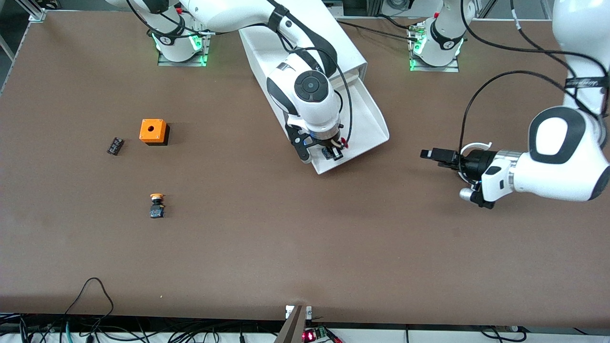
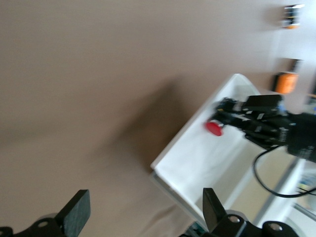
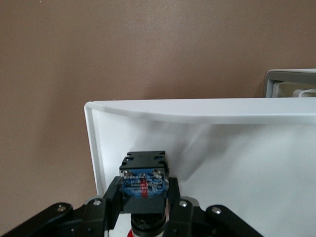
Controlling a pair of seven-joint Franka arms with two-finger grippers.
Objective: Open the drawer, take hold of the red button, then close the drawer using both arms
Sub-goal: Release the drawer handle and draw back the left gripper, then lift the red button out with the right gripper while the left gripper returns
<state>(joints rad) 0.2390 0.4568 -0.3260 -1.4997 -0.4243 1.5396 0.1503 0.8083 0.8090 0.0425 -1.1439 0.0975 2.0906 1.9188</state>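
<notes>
With the drawer [image 1: 355, 119] pulled out of the white cabinet [image 1: 305, 45], the right end effector [image 1: 333, 151] is down inside its front end, the end nearest the front camera. In the right wrist view its fingers [image 3: 111, 197] sit closed against both sides of the button [image 3: 143, 181], whose black-and-blue body shows between them; the red cap peeks out beside the end effector in the front view. Whether the button is lifted off the drawer floor or resting on it I cannot tell.

The left end effector [image 1: 431, 154] hovers over bare bench [image 1: 305, 247] toward the left arm's end, apart from the drawer, its fingers [image 2: 74, 212] spread wide and holding nothing; that arm is moving.

The step in hand looks like the grab. To do it well, I would lift straight up until the button clears the drawer's front lip, since the grip is just beside that wall and a sideways pull could catch it or twist the small body out of the pads. Only after the right arm is clear should the drawer be pushed shut, squarely along its runners.

Elsewhere on the bench lie an orange cube [image 1: 153, 131], a yellow-capped button [image 1: 157, 206] and a small black part [image 1: 115, 146].
</notes>
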